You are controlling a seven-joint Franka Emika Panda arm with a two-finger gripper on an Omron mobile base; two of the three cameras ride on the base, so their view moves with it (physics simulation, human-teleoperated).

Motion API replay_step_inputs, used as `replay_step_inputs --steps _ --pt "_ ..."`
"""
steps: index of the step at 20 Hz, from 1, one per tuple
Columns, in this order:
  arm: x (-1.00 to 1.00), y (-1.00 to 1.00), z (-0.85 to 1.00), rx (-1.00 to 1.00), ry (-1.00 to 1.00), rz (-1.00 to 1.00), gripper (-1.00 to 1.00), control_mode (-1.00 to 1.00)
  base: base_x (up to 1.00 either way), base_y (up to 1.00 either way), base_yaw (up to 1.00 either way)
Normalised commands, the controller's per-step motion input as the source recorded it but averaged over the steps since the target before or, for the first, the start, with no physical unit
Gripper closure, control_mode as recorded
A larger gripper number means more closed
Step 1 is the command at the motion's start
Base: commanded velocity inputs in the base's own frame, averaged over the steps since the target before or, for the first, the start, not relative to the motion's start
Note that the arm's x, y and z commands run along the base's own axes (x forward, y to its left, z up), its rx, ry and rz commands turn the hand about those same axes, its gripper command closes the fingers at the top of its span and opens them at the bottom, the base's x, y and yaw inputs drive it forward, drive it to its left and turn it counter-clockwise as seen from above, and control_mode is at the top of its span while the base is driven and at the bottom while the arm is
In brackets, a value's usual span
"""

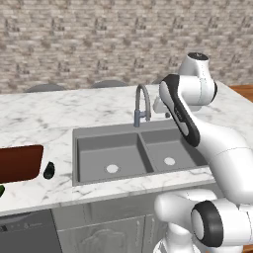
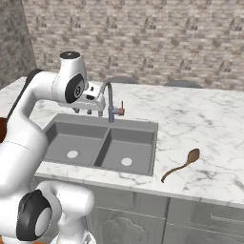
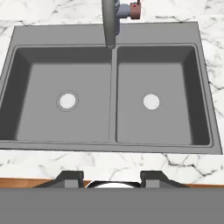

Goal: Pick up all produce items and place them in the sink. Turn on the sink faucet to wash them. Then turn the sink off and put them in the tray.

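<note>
The grey double-basin sink (image 1: pixel 81 148) (image 2: pixel 151 143) (image 3: pixel 111 39) is set into the marble counter, and both basins hold nothing. The gooseneck sink faucet (image 1: pixel 142 104) (image 2: pixel 109 97) (image 3: pixel 110 22) rises behind the divider; no water runs. My gripper (image 2: pixel 82 112) (image 3: pixel 111 179) hangs high above the sink's front part, in front of the faucet, pointing down, open and holding nothing. In the left base view my forearm largely hides it. Left of the sink lies a dark oblong produce item (image 1: pixel 49 170) beside the reddish-brown tray (image 1: pixel 20 163). A green produce item (image 1: pixel 1 190) peeks in at the picture's left edge.
A brown wooden spoon (image 2: pixel 183 163) lies on the counter right of the sink. Chair backs (image 1: pixel 108 84) show past the counter's far edge, before a brick wall. A dark appliance front (image 1: pixel 27 232) sits under the counter at lower left.
</note>
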Motion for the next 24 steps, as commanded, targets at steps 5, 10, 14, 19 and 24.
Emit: replay_step_inputs --steps 5,10,14,19,24 --pt "-0.09 0.03 0.0 0.0 -0.01 0.0 -1.0 -1.0 0.0 0.0 0.0" --pt "-0.05 0.14 0.0 0.0 0.0 0.0 -1.0 -1.0 0.0 0.0 0.0" --pt "0.0 0.35 0.0 -0.01 0.01 0.0 -1.0 -1.0 0.0 0.0 0.0" --pt "0.0 0.43 0.0 -0.02 0.02 0.0 -1.0 -1.0 0.0 0.0 0.0" --pt "0.0 0.16 0.0 0.0 0.01 0.0 -1.0 -1.0 0.0 0.0 0.0"
